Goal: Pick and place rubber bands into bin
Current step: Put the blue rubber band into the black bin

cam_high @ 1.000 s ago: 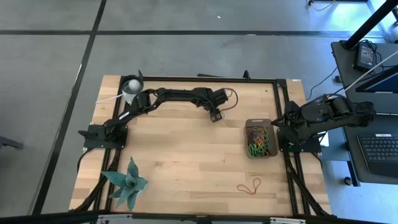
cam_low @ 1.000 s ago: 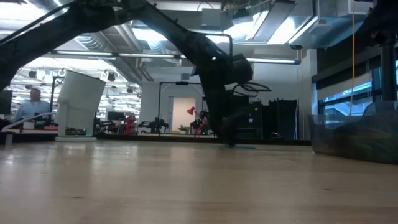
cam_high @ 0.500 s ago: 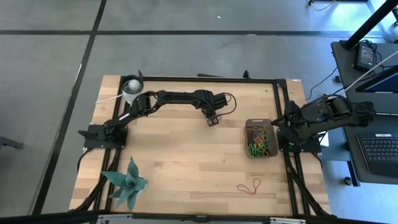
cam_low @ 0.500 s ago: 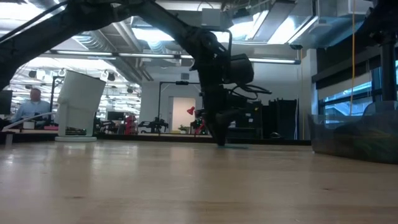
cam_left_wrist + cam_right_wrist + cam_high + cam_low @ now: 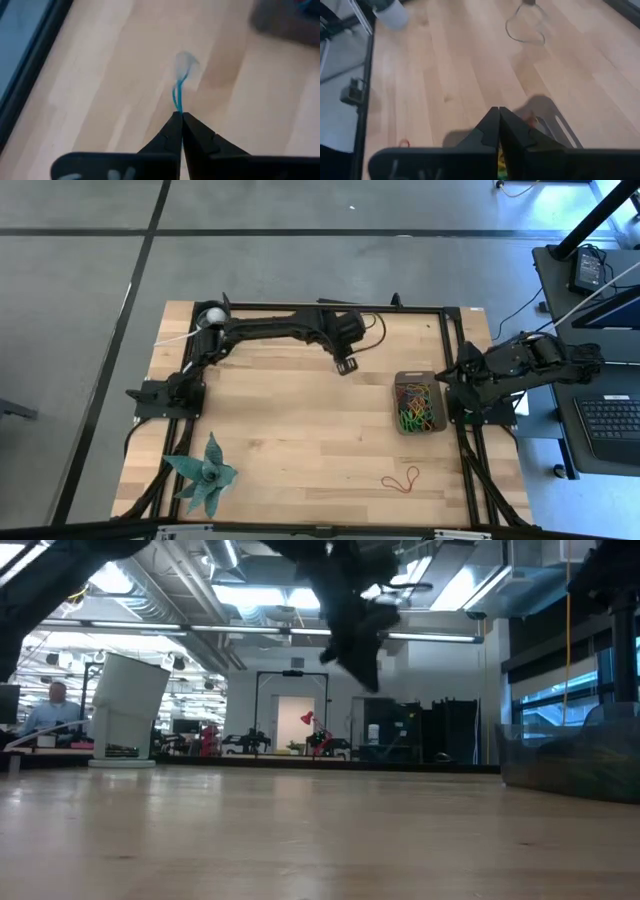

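- High view: the left gripper reached out over the far middle of the wooden table, left of the bin and apart from it. Whatever it carried was too small to make out from above.
- The bin sat near the table's right edge with a tangle of rubber bands in red, green, yellow and orange inside it.
- A loose red band lay on the bare wood nearer the front, well apart from the bin.
- The right gripper was folded back at the right edge, just beside the bin's far right corner.
- A white cup stood at the far left corner and a teal star-shaped plant at the near left.
- Low view: the left gripper hung well above the tabletop. The bin showed at the right, its side dim and hazy. The white cup stood at the far left, and a person sat in the room beyond.
- Left wrist view: the left gripper had its fingers pressed together, pinching a thin blue rubber band that dangled from the tips above the wood.
- Right wrist view: the right gripper had its fingers closed tip to tip with nothing between them, over the bin's rim. The rubber band hung from the left gripper's tips farther out over the table, with the teal plant in its white pot beyond.
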### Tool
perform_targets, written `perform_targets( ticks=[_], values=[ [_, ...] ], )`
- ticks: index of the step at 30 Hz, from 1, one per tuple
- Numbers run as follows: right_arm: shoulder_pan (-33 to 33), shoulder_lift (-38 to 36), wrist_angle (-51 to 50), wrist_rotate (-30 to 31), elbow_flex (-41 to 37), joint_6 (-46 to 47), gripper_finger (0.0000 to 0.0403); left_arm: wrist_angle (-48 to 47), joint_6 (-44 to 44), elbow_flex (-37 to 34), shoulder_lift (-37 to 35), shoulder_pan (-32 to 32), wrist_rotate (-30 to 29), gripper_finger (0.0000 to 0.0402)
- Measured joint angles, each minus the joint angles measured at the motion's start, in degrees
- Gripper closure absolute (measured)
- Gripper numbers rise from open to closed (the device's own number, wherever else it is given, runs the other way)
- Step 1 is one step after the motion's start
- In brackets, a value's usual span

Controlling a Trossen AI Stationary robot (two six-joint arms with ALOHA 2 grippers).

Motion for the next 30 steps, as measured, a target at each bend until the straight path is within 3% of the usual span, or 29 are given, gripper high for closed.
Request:
perform_targets(
  ticks=[8, 13, 20, 26, 30],
  values=[
    [-0.1, 0.3, 16.7, 0.0, -6.5, -5.9, 0.0386, 5.6, 0.2, 0.8, -6.8, -1.0, -0.5, 0.0399],
    [-0.9, 2.4, 29.4, 4.1, -9.1, -12.2, 0.0365, 9.5, 0.9, 0.7, -8.1, -2.1, 2.2, 0.0400],
    [-3.6, 8.6, 40.2, 7.1, -8.1, -23.8, 0.0283, 13.2, -0.1, 0.7, -7.9, -4.2, 4.7, 0.0400],
    [-6.0, 15.7, 41.2, 7.9, -6.7, -31.1, 0.0210, 18.3, -1.0, 0.8, -8.0, -6.9, 8.7, 0.0400],
    [-6.1, 19.4, 42.3, 7.9, -6.3, -33.5, 0.0184, 19.9, -1.0, 0.8, -8.0, -8.2, 8.8, 0.0400]
  ],
)
